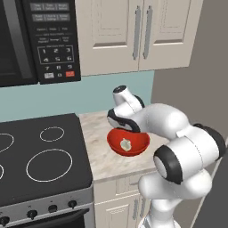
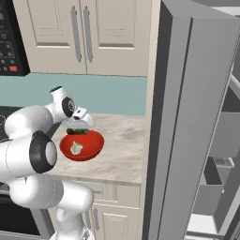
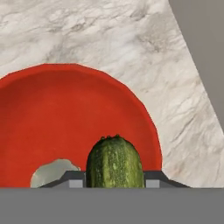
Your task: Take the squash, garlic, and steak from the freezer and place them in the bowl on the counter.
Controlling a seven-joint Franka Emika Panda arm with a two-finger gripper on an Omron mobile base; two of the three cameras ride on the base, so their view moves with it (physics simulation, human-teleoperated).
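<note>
i've got the claw (image 3: 113,181) clamped on the squash (image 3: 114,162), its two tips pressed against either side of the dark green body, and it hangs just above the red bowl (image 3: 65,113) on the tabletop (image 3: 144,52). from the right base view the squash (image 2: 76,131) sits level over the bowl's (image 2: 89,147) far rim, held crosswise under the hand. the garlic (image 1: 125,144) is already lying inside the bowl, off-white against the red. the steak i cannot see from here.

my read on the squash: stiff, smooth-skinned and a little slick, light enough for this grip, and it looks taken near one end, so it may tip when let go. it should roll once it lands in that shallow glossy curve, possibly against the garlic. the freezer (image 2: 187,117) stands open just right of the tabletop.
</note>
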